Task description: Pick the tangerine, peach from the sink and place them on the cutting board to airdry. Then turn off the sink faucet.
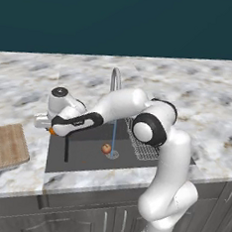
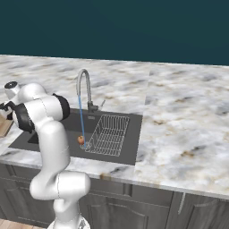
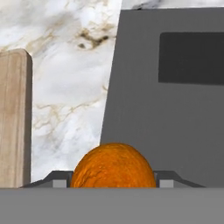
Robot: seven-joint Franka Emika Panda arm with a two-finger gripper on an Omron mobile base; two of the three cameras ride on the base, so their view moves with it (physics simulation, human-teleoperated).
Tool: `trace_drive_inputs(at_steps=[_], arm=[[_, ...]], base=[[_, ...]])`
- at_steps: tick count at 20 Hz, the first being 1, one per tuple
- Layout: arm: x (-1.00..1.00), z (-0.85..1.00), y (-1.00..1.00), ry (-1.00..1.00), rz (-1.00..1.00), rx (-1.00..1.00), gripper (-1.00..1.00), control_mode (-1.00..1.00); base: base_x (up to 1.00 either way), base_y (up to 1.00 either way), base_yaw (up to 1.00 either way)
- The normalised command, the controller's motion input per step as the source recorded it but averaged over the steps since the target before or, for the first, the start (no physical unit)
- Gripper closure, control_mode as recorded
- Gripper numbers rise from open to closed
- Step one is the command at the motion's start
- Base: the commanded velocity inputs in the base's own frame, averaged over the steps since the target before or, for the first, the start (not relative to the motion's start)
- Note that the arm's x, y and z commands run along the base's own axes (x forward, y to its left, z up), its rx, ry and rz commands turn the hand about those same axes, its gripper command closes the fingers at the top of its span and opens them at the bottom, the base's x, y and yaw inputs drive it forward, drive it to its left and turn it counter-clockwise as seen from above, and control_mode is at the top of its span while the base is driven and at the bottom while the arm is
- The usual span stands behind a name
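My gripper [image 3: 113, 180] is shut on the tangerine [image 3: 113, 166], a bright orange ball held between the fingertips [image 3: 60, 179]. In the left base view the gripper [image 1: 50, 127] hangs over the left rim of the sink [image 1: 84, 157], with the tangerine [image 1: 52, 131] peeking out beneath the hand. The wooden cutting board [image 1: 3, 145] lies on the counter to the left, apart from the hand, and its edge [image 3: 13, 118] fills the left of the hand view. The peach [image 1: 106, 148] [image 2: 81, 140] rests on the basin floor by the drain. The faucet [image 1: 116, 80] [image 2: 82, 85] arches over the sink [image 2: 74, 123].
A thin blue stream of water [image 1: 113, 132] [image 2: 81, 116] falls from the spout onto the drain beside the peach. A wire rack [image 1: 144, 146] [image 2: 107, 134] occupies the sink's right side. Marble counter [image 3: 70, 87] lies between sink and board.
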Motion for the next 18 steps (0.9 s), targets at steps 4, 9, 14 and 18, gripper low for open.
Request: trace_drive_inputs(at_steps=[4,9,14,18], arm=[[-0.11,0.04,0.18,0.00,0.00,0.00,1.00,-1.00],[-0.05,0.05,0.23,0.00,0.00,0.00,1.00,-1.00],[-0.06,0.03,0.28,0.00,0.00,0.00,1.00,-1.00],[-0.08,0.00,0.30,0.00,0.00,0.00,1.00,-1.00]], base=[[0.00,0.00,0.00],[0.00,0.00,0.00],[0.00,0.00,0.00],[0.00,0.00,0.00]])
